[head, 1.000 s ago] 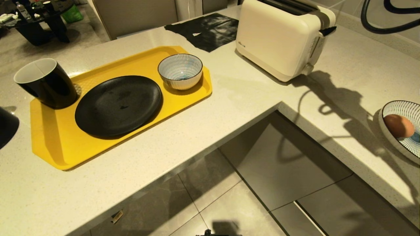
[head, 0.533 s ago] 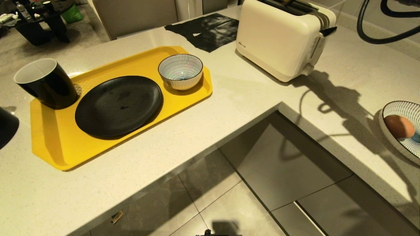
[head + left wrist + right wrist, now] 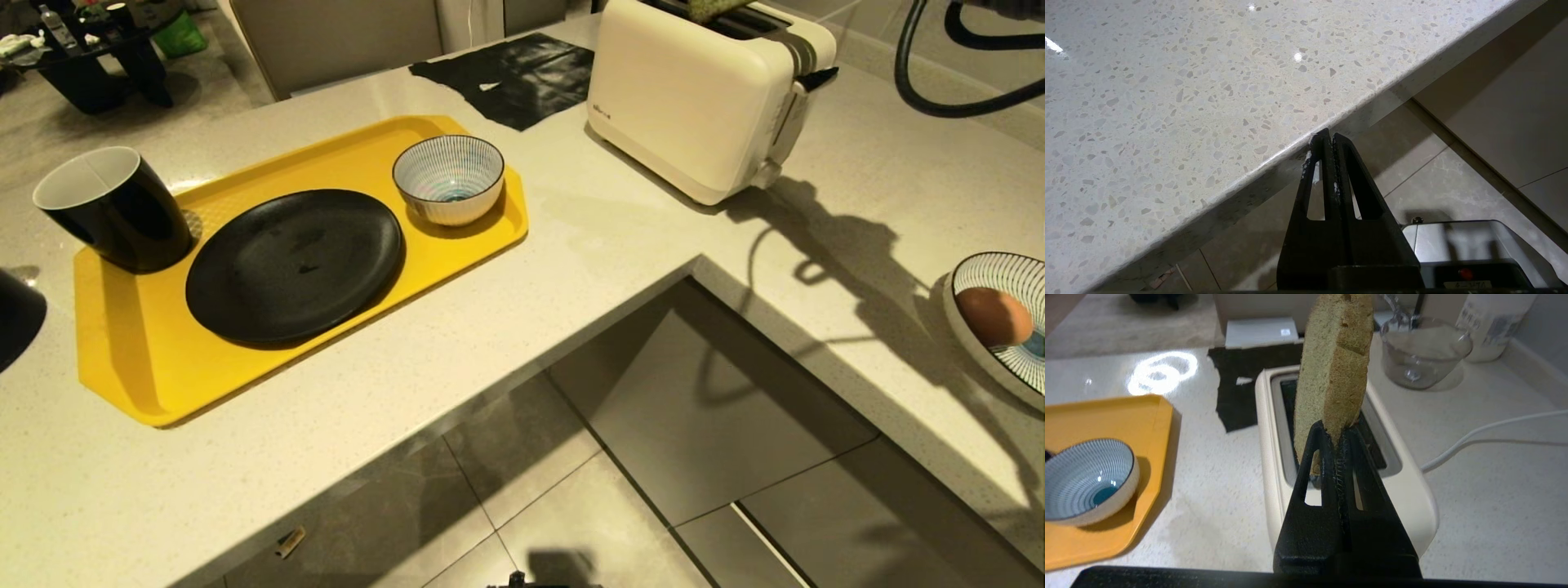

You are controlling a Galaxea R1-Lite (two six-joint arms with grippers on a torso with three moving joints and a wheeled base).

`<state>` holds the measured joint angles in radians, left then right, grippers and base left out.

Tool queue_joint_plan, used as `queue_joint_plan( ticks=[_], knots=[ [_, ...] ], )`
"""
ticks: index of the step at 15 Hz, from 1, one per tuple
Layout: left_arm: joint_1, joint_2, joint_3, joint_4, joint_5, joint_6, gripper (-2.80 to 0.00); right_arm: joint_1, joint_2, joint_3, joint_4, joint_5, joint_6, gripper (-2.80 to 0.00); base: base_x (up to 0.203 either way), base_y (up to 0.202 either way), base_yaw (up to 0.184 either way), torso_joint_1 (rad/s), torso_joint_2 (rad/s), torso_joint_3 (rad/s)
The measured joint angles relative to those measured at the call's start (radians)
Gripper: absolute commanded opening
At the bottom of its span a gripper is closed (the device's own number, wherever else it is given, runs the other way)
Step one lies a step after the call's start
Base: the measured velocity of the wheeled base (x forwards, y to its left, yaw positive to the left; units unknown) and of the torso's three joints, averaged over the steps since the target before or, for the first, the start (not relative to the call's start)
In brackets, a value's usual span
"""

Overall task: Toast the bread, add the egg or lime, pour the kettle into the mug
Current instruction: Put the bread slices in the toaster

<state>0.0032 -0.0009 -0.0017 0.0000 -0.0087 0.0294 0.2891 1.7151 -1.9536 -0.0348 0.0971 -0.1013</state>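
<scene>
Right gripper [image 3: 1336, 435]: fingers clamped on bread [image 3: 1331, 371], upright over toaster [image 3: 1274, 457] slot; left gripper [image 3: 1329, 141]: fingers closed, empty, beside counter [image 3: 1167, 102] edge

Mug [image 3: 110, 208], plate [image 3: 294, 263], bowl [image 3: 448, 177] on tray [image 3: 122, 359], toaster [image 3: 694, 98] right, bread [image 3: 1333, 371] seemingly over its slot

A pale speckled stone countertop [image 3: 571, 245] formed an L across the frame, its inner corner at centre. Below it, grey cabinet fronts [image 3: 718, 408] met glossy grey floor tiles [image 3: 531, 490] at lower centre. A dark low table [image 3: 98, 57] stood at upper left. Warm light cast long shadows at right.
</scene>
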Motion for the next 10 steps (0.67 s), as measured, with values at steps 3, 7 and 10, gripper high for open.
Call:
queue_joint_plan(
  ticks=[3,7,10],
  knots=[
    [0.000,0.000,0.000,0.000,0.000,0.000,-2.80,-0.001,-0.002,0.002,0.034,0.001,-0.038,-2.80,0.000,0.000,0.000,0.000,0.00,0.000],
    [0.000,0.000,0.000,0.000,0.000,-0.001,-2.80,-0.003,-0.004,0.003,0.054,0.000,-0.066,-2.80,0.000,0.000,0.000,0.000,0.00,0.000],
    [0.000,0.000,0.000,0.000,0.001,0.000,-2.80,-0.003,-0.003,0.003,0.058,-0.002,-0.096,-2.80,0.000,0.000,0.000,0.000,0.00,0.000]
  ],
)
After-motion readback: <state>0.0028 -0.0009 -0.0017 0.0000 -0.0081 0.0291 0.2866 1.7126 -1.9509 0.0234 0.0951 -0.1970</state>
